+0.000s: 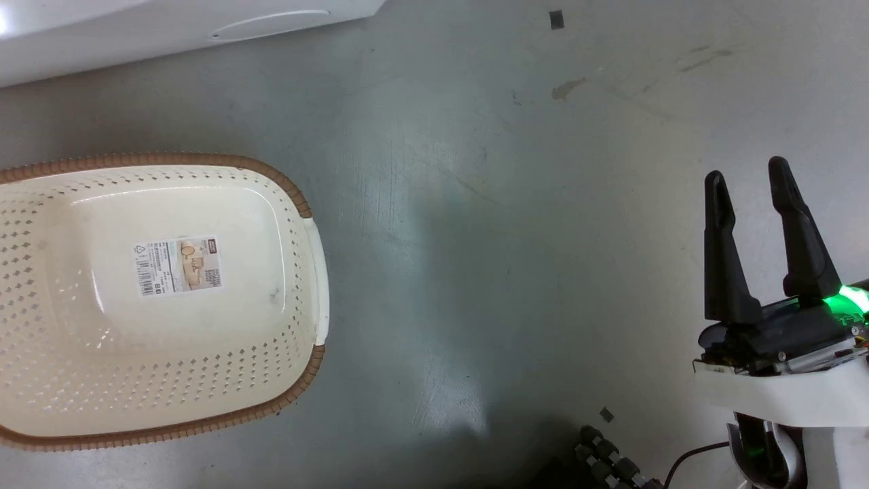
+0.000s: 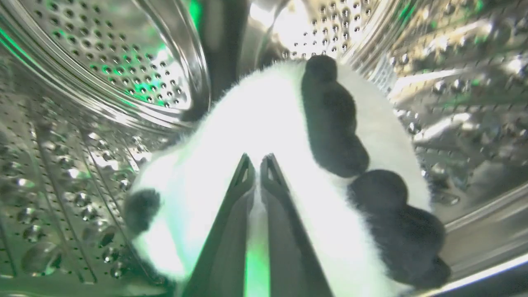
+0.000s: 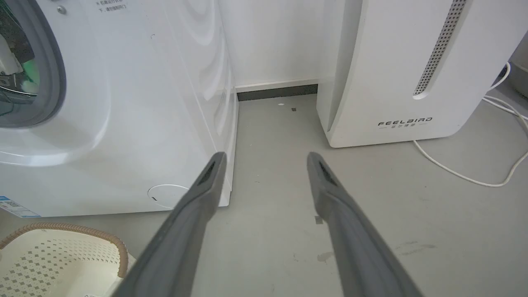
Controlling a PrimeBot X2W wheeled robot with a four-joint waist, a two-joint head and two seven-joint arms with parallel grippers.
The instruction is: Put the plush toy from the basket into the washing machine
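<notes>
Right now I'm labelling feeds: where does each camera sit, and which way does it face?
Head: on the head, facing down at floor and basket; right pincer shows, open.
Left wrist: inside the drum, facing the toy; left pincer pinches it.
Right wrist: low, facing washer and FEELBIRD unit; right pincer shows.
Shared: head and right wrist both show basket and right pincer.
</notes>
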